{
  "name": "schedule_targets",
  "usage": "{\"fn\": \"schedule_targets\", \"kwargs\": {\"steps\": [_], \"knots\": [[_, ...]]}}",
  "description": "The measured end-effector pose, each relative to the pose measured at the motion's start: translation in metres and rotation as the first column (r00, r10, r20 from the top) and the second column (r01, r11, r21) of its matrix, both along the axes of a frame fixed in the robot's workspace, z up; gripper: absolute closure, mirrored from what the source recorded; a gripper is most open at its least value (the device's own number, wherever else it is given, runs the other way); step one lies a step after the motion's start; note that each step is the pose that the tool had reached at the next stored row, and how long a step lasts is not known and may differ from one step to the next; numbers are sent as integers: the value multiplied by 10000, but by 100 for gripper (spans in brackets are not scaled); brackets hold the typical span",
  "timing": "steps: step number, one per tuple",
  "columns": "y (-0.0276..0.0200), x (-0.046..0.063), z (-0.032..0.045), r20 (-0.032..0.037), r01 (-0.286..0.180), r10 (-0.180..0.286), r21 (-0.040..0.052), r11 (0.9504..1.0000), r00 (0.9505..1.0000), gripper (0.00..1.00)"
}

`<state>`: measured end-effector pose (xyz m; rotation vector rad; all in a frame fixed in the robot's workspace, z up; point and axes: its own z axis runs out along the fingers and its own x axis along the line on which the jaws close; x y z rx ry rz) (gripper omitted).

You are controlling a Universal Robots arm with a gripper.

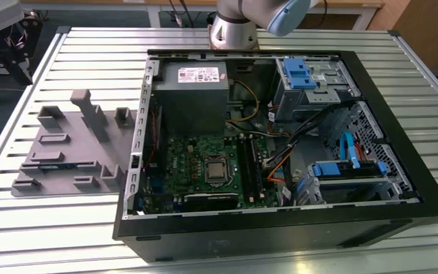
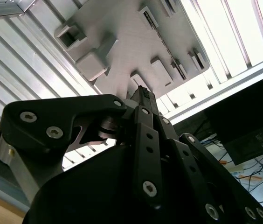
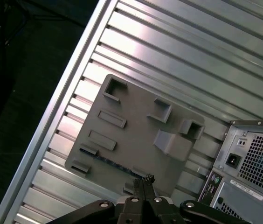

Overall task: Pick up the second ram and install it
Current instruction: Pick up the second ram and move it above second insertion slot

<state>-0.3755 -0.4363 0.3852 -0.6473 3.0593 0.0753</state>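
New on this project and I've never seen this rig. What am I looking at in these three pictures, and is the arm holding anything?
It is one robot arm standing on a slatted metal table. The exterior view comes from a camera off the arm that looks down on the table. Both wrist views come from cameras riding on the arm, so the black linkage in them is its gripper.

On the table sits an open computer case with a green motherboard inside. Beside it, on the exterior view's left, lies a grey holder tray. A thin blue memory stick, the second ram, rests in a slot of that tray.

The gripper hangs above the tray, apart from it. Its fingertips are together and it holds nothing.
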Motion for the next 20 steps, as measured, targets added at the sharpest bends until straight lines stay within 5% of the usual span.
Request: {"fn": "schedule_targets", "kwargs": {"steps": [20], "knots": [[0, 0, 0, 0, -195, 195, -1, 9998, 9998, 89]]}}
